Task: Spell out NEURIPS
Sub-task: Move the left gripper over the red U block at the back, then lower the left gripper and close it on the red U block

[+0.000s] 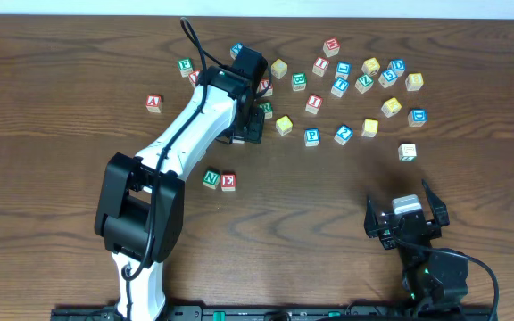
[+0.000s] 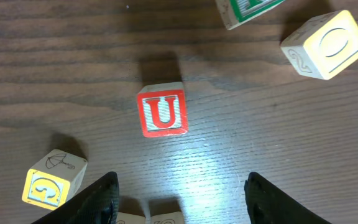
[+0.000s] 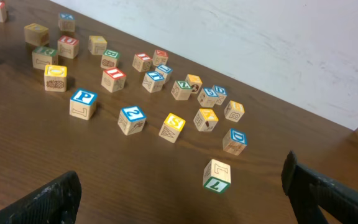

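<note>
Overhead: even, soft room light; cubes (image 1: 311, 136) cast short, faint shadows on the dark table (image 1: 52, 160). Left wrist view: whitish glare patch on the wood just below the red U cube (image 2: 162, 111), its shadow falling above it; fingers (image 2: 98, 200) dark and blurred. Right wrist view dimmer, far cubes soft.

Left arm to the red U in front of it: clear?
Likely yes: left arm holds jaws open short of the red U cube, bare table on both its sides; nearest yellow cube sits aside.
</note>
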Robot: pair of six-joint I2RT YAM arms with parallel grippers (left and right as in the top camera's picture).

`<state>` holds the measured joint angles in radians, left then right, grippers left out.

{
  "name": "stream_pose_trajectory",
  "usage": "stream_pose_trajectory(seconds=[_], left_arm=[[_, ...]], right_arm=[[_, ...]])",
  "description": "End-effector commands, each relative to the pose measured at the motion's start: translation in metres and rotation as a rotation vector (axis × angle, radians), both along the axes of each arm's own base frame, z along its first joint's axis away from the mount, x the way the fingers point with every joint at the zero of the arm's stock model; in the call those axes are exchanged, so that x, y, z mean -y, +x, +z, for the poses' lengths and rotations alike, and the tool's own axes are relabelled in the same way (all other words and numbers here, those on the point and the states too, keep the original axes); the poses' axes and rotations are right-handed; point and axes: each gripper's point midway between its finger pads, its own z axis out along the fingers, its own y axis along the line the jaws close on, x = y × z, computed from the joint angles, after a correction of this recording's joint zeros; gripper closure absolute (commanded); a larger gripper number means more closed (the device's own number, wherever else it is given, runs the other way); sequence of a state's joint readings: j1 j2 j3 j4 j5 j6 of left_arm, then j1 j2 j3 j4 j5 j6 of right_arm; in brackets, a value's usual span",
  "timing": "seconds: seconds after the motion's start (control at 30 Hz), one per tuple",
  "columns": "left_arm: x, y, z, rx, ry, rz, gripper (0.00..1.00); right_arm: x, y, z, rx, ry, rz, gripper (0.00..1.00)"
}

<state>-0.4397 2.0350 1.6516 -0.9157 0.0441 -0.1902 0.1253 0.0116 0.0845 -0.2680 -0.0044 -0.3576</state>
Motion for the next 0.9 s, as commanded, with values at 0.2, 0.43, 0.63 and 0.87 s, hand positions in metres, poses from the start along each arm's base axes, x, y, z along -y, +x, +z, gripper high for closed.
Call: stream_pose_trajectory(seconds=[0.2,0.43,0.63,0.87], left_arm=[[0.004,0.017,0.009,0.054,-0.026,0.022,0.36],[0.002,0.021,-0.016,0.018,-0.011,0.039,0.36],[0.001,0.023,-0.028,0.006,-0.006,0.051,0.36],[0.001,0.027,-0.036,0.007,-0.007,0.054,0.36]], right_arm=[[0.003,0.000,0.000,0.000,0.013,-0.014,0.01],[0.003,0.000,0.000,0.000,0.013,-0.014,0.01],[0.003,0.000,0.000,0.000,0.013,-0.014,0.01],[0.003,0.000,0.000,0.000,0.013,-0.014,0.01]])
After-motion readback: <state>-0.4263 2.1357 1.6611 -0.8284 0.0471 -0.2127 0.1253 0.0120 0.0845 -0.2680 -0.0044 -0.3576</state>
